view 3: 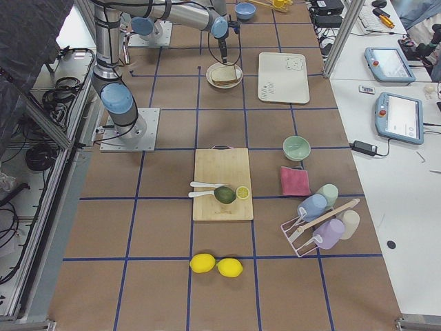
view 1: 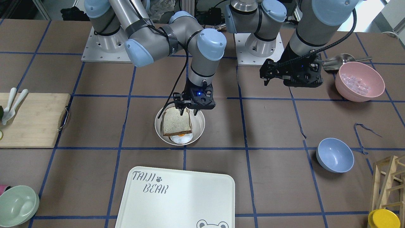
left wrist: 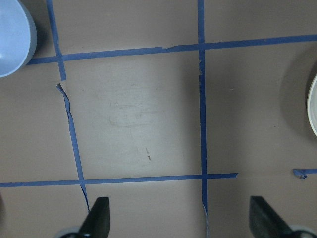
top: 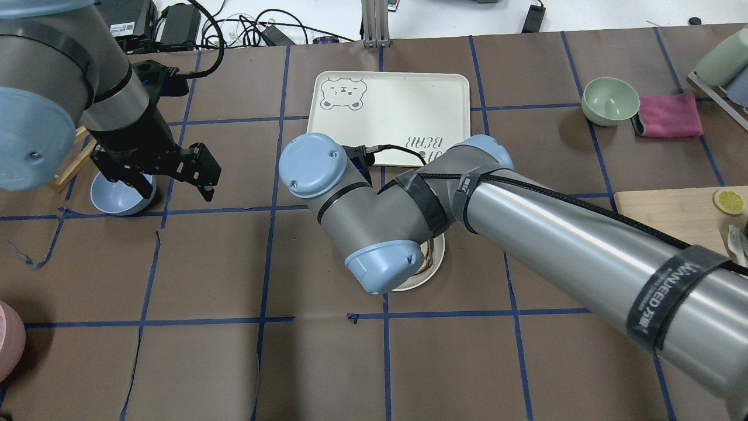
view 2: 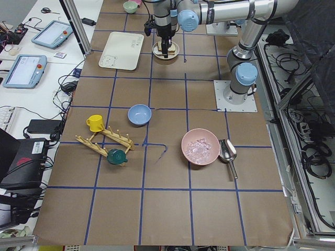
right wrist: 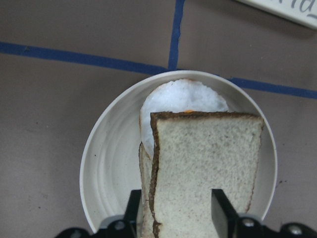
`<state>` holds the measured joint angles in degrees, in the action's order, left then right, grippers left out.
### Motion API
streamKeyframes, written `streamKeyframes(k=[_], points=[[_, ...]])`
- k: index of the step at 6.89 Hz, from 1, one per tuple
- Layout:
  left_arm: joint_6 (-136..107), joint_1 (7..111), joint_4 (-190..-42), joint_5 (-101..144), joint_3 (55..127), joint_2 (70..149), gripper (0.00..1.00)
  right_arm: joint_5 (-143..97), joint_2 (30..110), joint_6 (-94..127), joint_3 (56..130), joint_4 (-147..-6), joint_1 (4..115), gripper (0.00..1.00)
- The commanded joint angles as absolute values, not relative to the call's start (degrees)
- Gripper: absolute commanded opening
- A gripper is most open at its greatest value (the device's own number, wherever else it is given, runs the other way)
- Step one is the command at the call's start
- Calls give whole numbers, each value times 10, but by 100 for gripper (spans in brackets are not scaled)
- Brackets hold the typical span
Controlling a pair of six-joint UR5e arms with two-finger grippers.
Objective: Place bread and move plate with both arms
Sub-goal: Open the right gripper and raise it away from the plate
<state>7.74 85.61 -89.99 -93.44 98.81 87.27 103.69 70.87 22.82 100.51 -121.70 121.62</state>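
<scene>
The cream-white plate (view 1: 198, 125) sits mid-table, just in front of the tray. On it lie a fried egg (right wrist: 181, 96) and a lower slice (right wrist: 144, 198), with the speckled, dark-crusted bread (view 1: 176, 122) flat on top. My right gripper (view 1: 188, 112) hovers over the bread's robot-side edge. In the right wrist view (right wrist: 176, 210) its jaws stand part-way apart, one finger over the bread (right wrist: 208, 163), not clamping it. In the overhead view the right arm hides most of the plate (top: 437, 266). My left gripper (view 1: 291, 83) hangs open and empty above bare table (left wrist: 181, 218).
The "TAIJI BEAR" tray (view 1: 177, 196) lies just beyond the plate. A blue bowl (view 1: 334, 155) sits near the left gripper. A pink bowl (view 1: 360, 80) with a metal scoop (view 1: 340, 60) is on the robot's left; the cutting board (view 1: 31, 120) and green bowl (view 1: 17, 204) are on its right.
</scene>
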Motion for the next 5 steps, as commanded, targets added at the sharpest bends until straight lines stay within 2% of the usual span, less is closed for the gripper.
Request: streamKeyframes(k=[1,3,4,5], points=[[78,856,-896,-926,988,875,100,1009,763,97,1003,-1186,1103,100],[84,854,-865,-927,983,882,100,940,818,-2,985,-1126,998,100],[83,855,-838,-931,994,885,100,921,843,-22,940,-1018,977,100],[84,855,-837,-932,998,886,100,921,851,-22,897,-966,971,100]])
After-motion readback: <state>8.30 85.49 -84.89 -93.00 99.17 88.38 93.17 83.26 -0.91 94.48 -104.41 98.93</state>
